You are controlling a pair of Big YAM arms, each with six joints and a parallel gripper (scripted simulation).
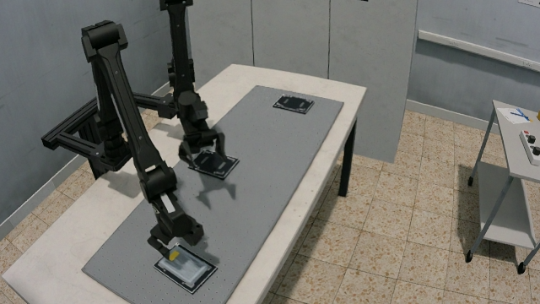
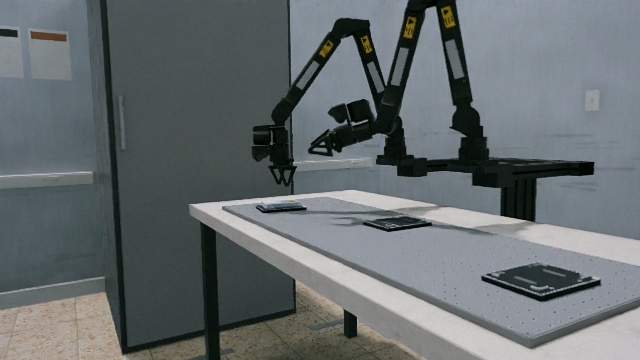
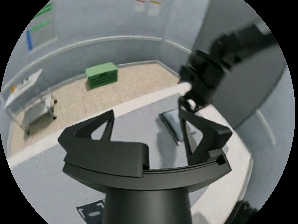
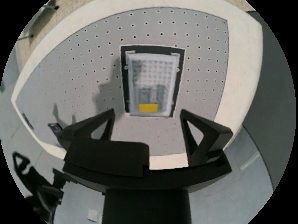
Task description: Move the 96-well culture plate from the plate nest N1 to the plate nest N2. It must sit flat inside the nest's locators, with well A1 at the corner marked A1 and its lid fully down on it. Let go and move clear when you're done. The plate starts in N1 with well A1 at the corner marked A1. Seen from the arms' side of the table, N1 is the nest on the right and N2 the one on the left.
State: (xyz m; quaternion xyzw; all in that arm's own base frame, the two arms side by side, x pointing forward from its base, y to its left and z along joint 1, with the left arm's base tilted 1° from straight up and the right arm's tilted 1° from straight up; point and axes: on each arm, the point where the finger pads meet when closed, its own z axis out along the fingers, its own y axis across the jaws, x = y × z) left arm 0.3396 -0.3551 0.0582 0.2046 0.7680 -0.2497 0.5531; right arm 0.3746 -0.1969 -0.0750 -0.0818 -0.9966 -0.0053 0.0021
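The culture plate (image 1: 187, 269) (image 2: 283, 206) (image 4: 152, 75), pale and clear-topped with a yellow patch near one end, lies in nest N1 (image 4: 125, 87). Its lid looks down on it; lettering for A1 is not readable. Nest N2 (image 1: 294, 104) (image 2: 541, 281), dark with pale corner locators, is empty at the far end in the top view. My right gripper (image 2: 282, 183) (image 4: 147, 112) is open and empty, pointing down above the plate. My left gripper (image 2: 320, 151) (image 3: 146, 112) is open and empty, raised above the table and tilted toward the N1 end.
A third, empty nest (image 1: 217, 164) (image 2: 397, 223) (image 3: 91, 210) lies between N1 and N2 on the grey perforated board (image 1: 270, 169) (image 2: 425, 260). The left arm hangs near it in the top view. A tall grey cabinet (image 2: 200, 175) stands beyond the N1 end.
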